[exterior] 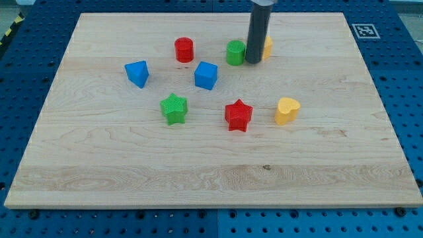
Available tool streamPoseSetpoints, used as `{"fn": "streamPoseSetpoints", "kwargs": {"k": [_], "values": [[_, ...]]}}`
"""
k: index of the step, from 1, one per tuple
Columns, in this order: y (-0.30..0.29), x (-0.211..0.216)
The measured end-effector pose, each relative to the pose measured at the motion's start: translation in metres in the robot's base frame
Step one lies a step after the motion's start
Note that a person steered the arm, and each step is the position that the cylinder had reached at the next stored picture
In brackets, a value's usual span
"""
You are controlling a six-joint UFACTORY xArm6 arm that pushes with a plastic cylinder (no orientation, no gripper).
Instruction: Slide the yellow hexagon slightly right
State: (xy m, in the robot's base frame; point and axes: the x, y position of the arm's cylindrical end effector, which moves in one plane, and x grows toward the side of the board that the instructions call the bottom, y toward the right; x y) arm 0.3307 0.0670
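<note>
target: small yellow hexagon-ish plastic block (266, 47), near view's top, right of centre; mostly hidden behind rod, so shape only partly readable.
my tip: lower end of straight dark rod (254, 62), down at board level, w/ its lower end just beside the yellow block's left face, wedged between it and the green cylinder plastic block (235, 53). Touching or hair apart: can't tell.
end effector state: plain rod, nothing to open or close, holds nothing; acts by pushing only.
handling (judgement): looks like a light, rigid printed block on smooth wood; prob. slides easily, won't deform, not fragile. May spin if pushed off-centre.
where to push: mid of its left face, straight toward view's right; short stroke since task says slightly.
risk: green cylinder sits close on tip's other side; a sideways drift could nudge it.
board: light wooden board (198, 178) on blue perforated table (403, 86).
other blocks: red cylinder (184, 49), blue triangular block (137, 73), blue cube (206, 75), green star (174, 108), red star (238, 115), yellow heart (287, 110); all well apart from target's path to the right.
writing/labels: no readable text or brand; only a black-and-white fiducial marker (361, 30) at board's top right corner.
</note>
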Motion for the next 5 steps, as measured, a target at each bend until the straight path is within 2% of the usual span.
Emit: {"fn": "streamPoseSetpoints", "kwargs": {"k": [2,4,5], "values": [[-0.031,-0.013],[0.011,-0.013],[0.013,-0.008]]}}
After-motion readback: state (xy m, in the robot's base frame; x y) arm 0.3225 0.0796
